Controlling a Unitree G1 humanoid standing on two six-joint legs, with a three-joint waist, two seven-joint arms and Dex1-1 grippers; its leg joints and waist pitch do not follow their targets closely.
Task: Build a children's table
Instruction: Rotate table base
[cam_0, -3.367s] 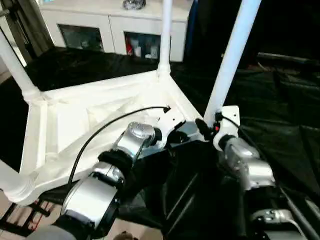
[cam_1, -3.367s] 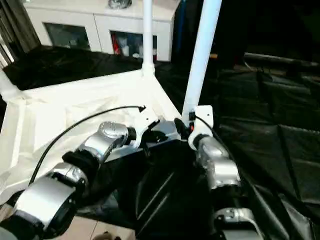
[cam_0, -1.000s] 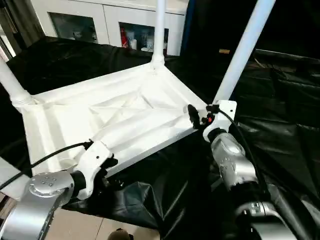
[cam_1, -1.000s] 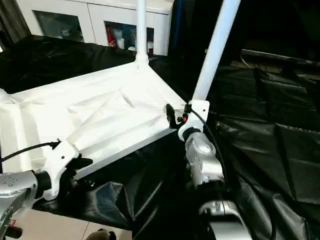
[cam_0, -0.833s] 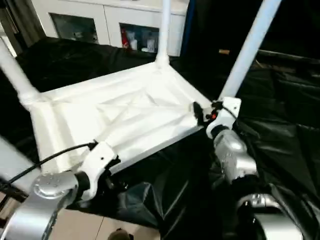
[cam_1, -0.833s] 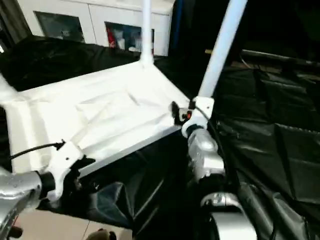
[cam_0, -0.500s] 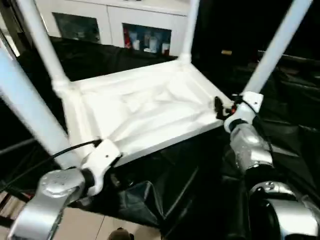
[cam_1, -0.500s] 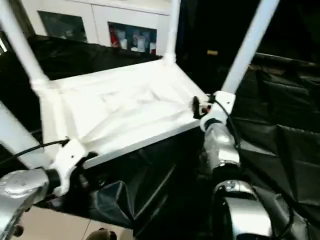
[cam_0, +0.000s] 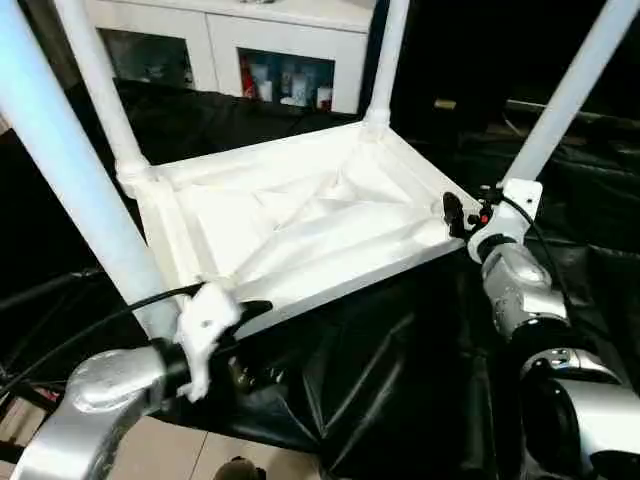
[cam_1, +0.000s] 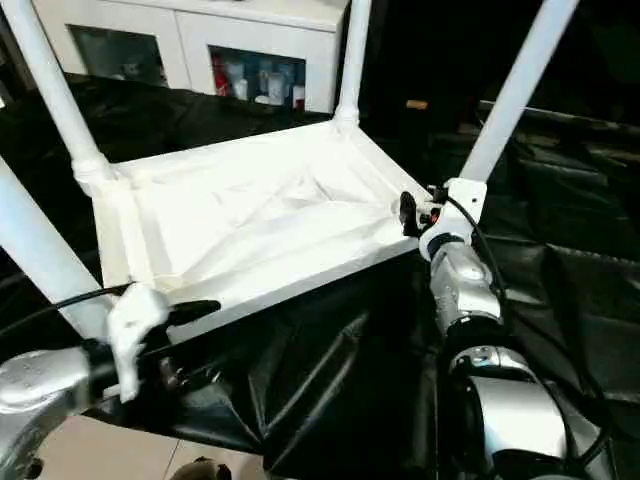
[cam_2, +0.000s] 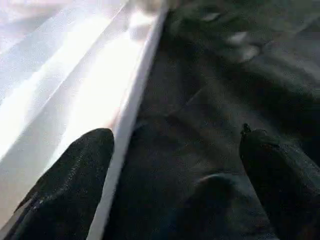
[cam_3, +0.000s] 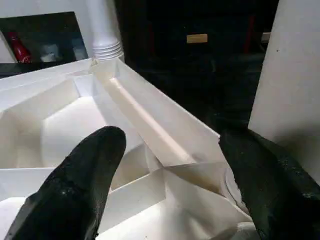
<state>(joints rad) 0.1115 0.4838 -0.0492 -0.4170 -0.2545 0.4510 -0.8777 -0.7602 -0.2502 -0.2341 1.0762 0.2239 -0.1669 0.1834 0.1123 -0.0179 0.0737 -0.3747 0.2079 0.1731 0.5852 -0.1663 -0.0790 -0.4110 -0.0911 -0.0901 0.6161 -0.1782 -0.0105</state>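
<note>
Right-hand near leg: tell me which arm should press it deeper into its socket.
Right, probably. The right gripper already sits at that leg's corner of the tabletop, jaws open; the left gripper is at the opposite near corner.

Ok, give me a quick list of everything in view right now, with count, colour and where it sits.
Tabletop: one, white, lying underside up on the draped work table.
Legs: four, white, standing up from the tabletop's corner sockets.
Black drape: one, covering the work table under and around the tabletop.
Cabinet: one, white with glass doors, beyond the work table.
Left claw: black fingers open, astride the tabletop's near edge by the near left leg.
Right claw: black fingers open, around the tabletop's near right corner beside that leg.
Forearms: two, silver, at the near edge.
</note>
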